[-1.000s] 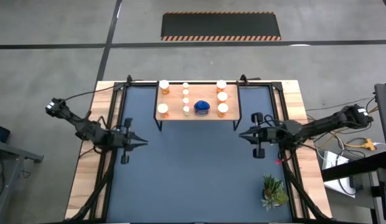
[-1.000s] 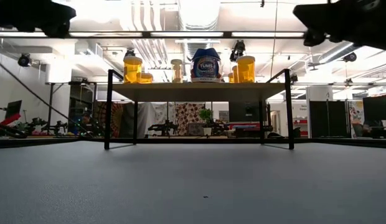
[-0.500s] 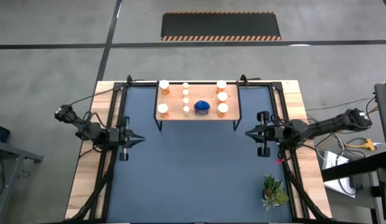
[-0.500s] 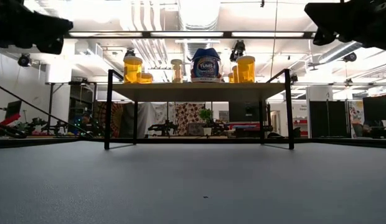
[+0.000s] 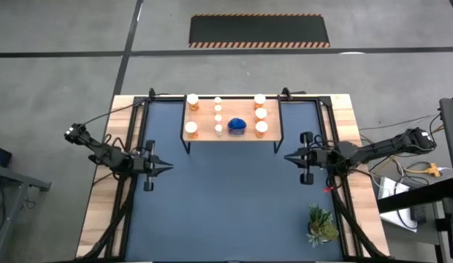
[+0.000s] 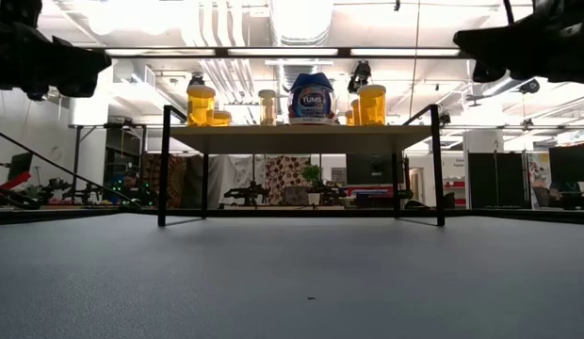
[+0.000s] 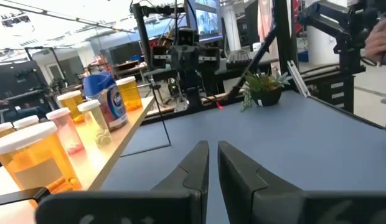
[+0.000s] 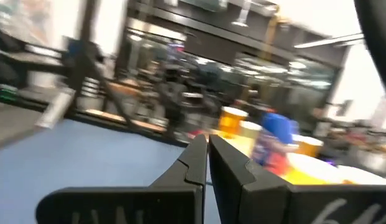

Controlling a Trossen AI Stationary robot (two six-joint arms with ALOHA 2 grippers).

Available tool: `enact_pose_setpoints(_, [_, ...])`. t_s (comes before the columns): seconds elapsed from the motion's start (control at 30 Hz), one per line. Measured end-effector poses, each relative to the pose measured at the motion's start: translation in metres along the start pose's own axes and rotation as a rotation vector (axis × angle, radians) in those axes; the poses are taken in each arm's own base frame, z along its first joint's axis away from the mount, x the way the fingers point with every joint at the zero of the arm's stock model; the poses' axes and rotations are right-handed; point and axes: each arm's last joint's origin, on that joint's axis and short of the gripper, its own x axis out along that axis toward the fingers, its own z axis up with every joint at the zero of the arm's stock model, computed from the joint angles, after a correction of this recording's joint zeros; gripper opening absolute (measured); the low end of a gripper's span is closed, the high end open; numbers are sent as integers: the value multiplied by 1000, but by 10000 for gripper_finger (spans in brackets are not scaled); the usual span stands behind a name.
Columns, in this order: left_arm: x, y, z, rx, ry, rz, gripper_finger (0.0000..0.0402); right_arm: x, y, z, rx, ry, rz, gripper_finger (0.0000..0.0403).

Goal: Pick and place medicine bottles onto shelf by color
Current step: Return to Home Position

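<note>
The shelf (image 5: 204, 131), a light wooden board on thin black legs, stands at the table's far middle, and in the low view its board (image 6: 301, 138) sits above the mat. On it stand the medicine bottles: white-capped orange ones (image 5: 191, 129) (image 5: 261, 114), a row of small pale ones (image 5: 218, 119) and a blue one (image 5: 237, 126) (image 6: 312, 97). My left gripper (image 5: 170, 167) (image 7: 213, 149) hovers shut over the mat, left of and nearer than the shelf. My right gripper (image 5: 286, 156) (image 8: 207, 144) hovers shut to the shelf's right, facing it.
A small green plant (image 5: 321, 223) stands at the near right corner of the dark blue mat (image 5: 226, 212). Black frame rails run along the table's left and right sides. The mat's broad middle, between the arms and nearer than the shelf, holds nothing.
Both grippers have sunk a little in the low view, the left one more. The right gripper drew back slightly toward the table's right edge, then came back toward the shelf. The bottles and shelf have kept still.
</note>
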Motion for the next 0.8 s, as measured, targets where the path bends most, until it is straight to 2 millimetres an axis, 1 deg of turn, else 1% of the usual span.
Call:
enact_pose_setpoints(0.07, [0,0,1,0,-1,1,17,0,-2,0,-33,18,-62,9])
enact_pose_setpoints(0.17, [0,0,1,-1,-3,2,17,0,-5,-2,-131,72,-173,9])
enact_pose_setpoints(0.23, [0,0,0,1,0,1,17,0,-6,-3,-151,96,-210,9])
enact_pose_setpoints(0.8, [3,-2,-2,18,27,-6,17,0,-6,-4,-159,100,-211,9])
